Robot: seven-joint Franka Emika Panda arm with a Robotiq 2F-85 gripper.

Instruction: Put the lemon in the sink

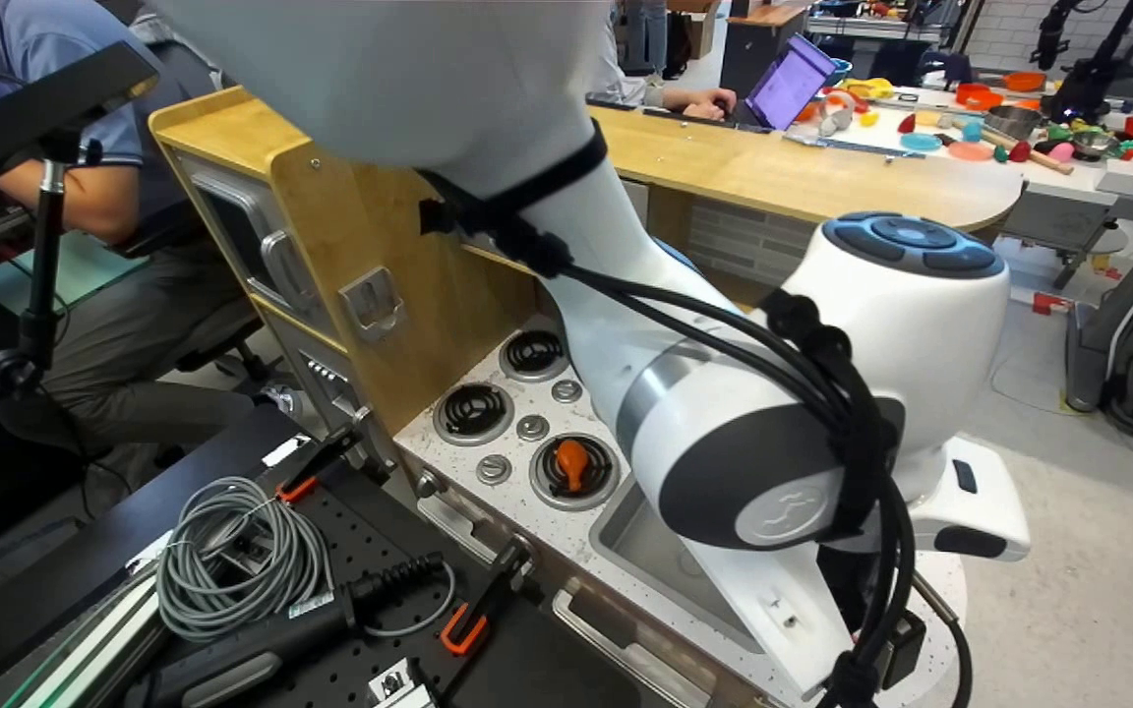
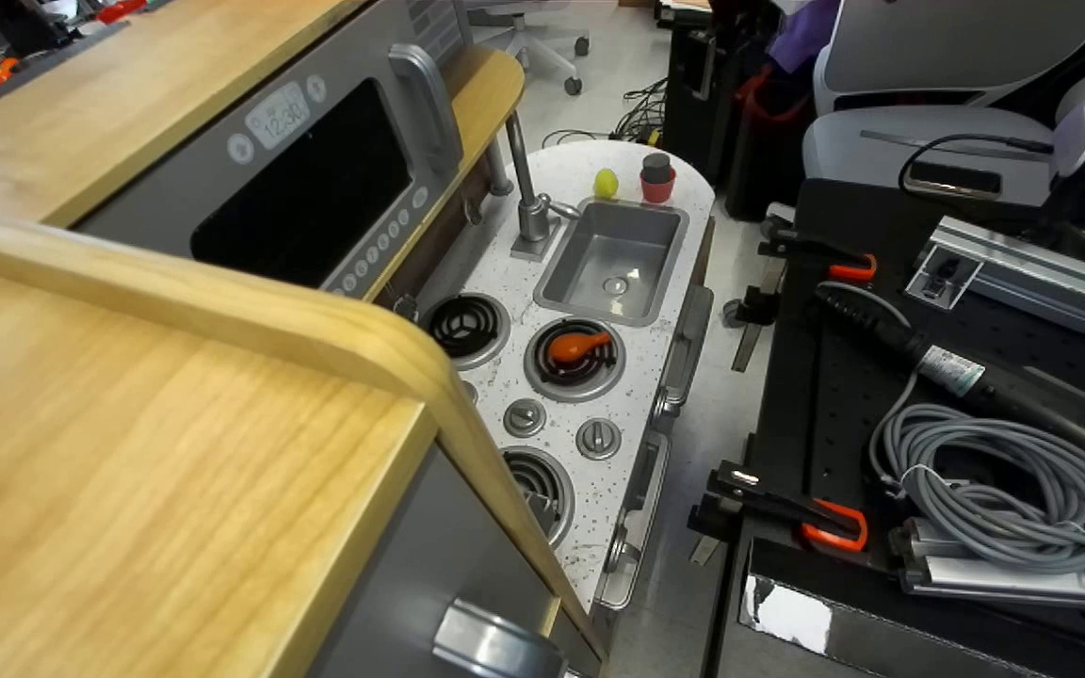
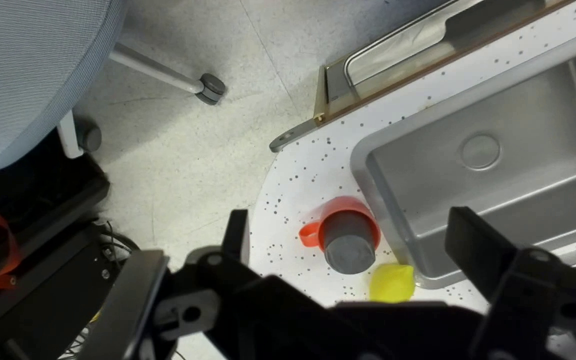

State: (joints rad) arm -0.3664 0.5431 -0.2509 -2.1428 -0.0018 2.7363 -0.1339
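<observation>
The yellow lemon (image 3: 391, 284) lies on the white speckled counter just outside a corner of the sink, its lower edge cut off by my gripper's body in the wrist view. It also shows in an exterior view (image 2: 606, 183). The grey sink (image 3: 448, 165) holds nothing I can see; it shows whole in an exterior view (image 2: 599, 259) and partly behind the arm in an exterior view (image 1: 660, 546). My gripper (image 3: 349, 214) is open and empty, above the counter end, with the lemon and a cup in view between its fingers. The gripper shows partly in one exterior view.
A red cup (image 3: 345, 202) holding a grey cup-like piece (image 3: 350, 256) stands beside the lemon at the sink's rim. The faucet (image 2: 531, 207) rises at the sink's back side. An orange item (image 2: 575, 347) lies on a burner. A shelf with a microwave front (image 2: 307, 179) overhangs the counter.
</observation>
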